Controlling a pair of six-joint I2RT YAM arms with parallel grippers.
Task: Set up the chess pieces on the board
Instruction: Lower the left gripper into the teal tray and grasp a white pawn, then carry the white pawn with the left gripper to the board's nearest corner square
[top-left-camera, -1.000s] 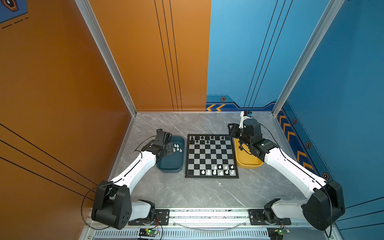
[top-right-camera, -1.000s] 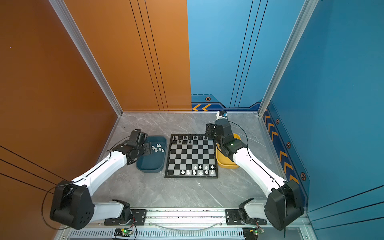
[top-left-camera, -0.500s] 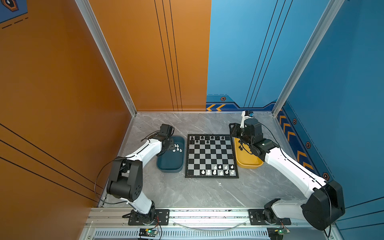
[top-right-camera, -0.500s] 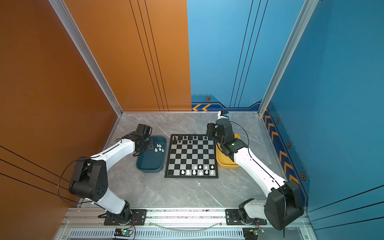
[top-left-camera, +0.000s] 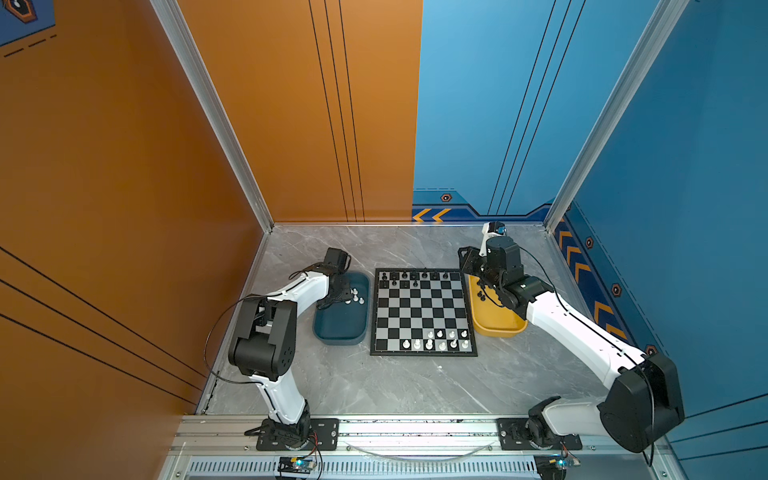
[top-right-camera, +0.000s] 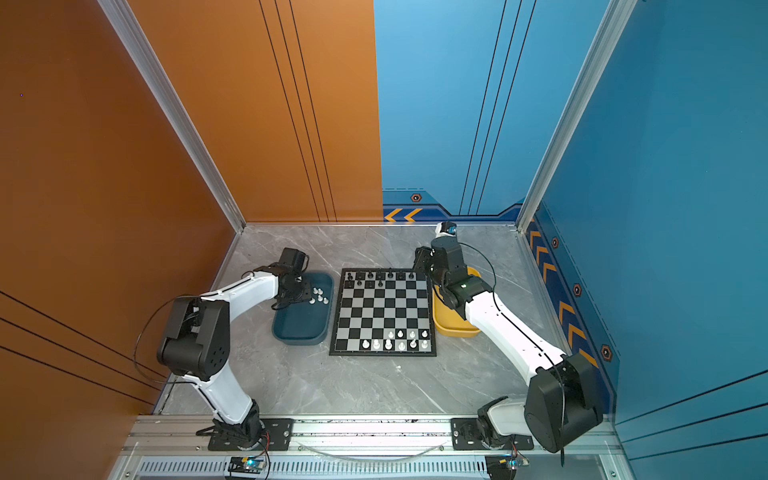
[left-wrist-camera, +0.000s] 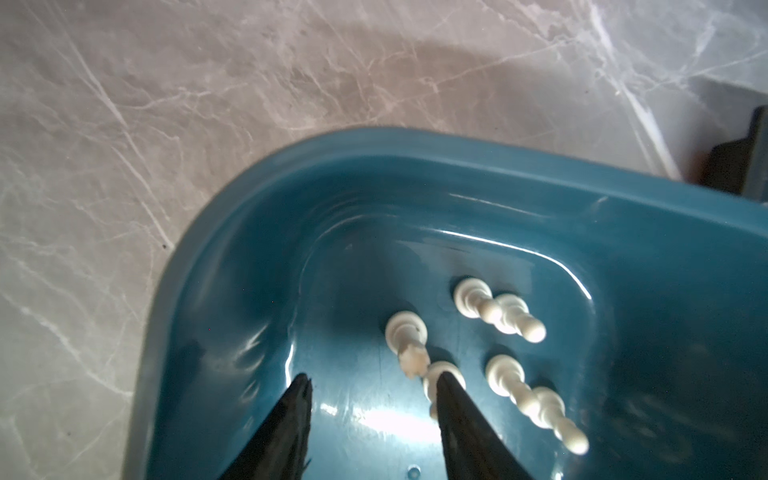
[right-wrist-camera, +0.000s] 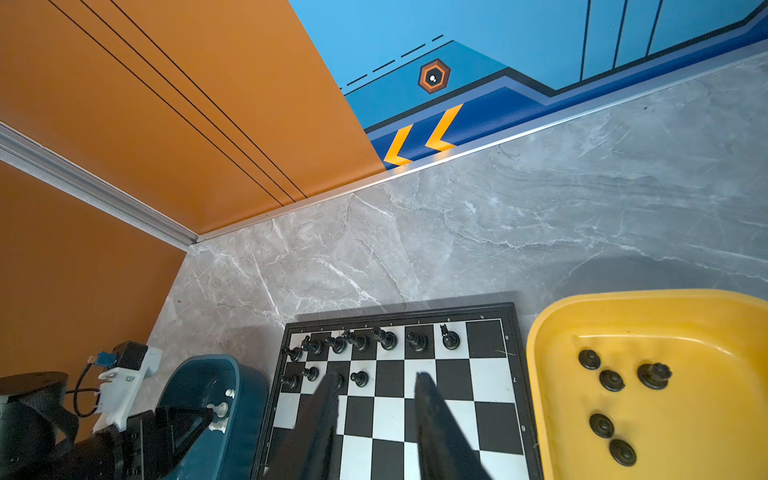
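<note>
The board (top-left-camera: 424, 316) (top-right-camera: 384, 316) lies in the middle of the floor. Black chess pieces (top-left-camera: 413, 276) fill its far rows and white ones (top-left-camera: 436, 340) stand in its near rows. More white pieces (left-wrist-camera: 405, 332) lie in the teal tray (left-wrist-camera: 249, 199). My left gripper (left-wrist-camera: 374, 377) is open low inside that tray, with nothing between its fingers. One finger (left-wrist-camera: 453, 399) overlaps a white piece. My right gripper (right-wrist-camera: 377, 375) hovers open and empty over the board's (right-wrist-camera: 478, 395) far right part. Loose black pieces (right-wrist-camera: 611, 380) lie in the yellow tray (right-wrist-camera: 665, 303).
The teal tray (top-left-camera: 340, 336) sits against the board's left side and the yellow tray (top-left-camera: 498, 328) against its right. Orange and blue walls close the floor on three sides. A metal rail with both arm bases runs along the front.
The left arm has lowered its gripper and carried it toward the tray's far end, beside the white pieces, with its jaws narrowing. The right arm has stayed still.
</note>
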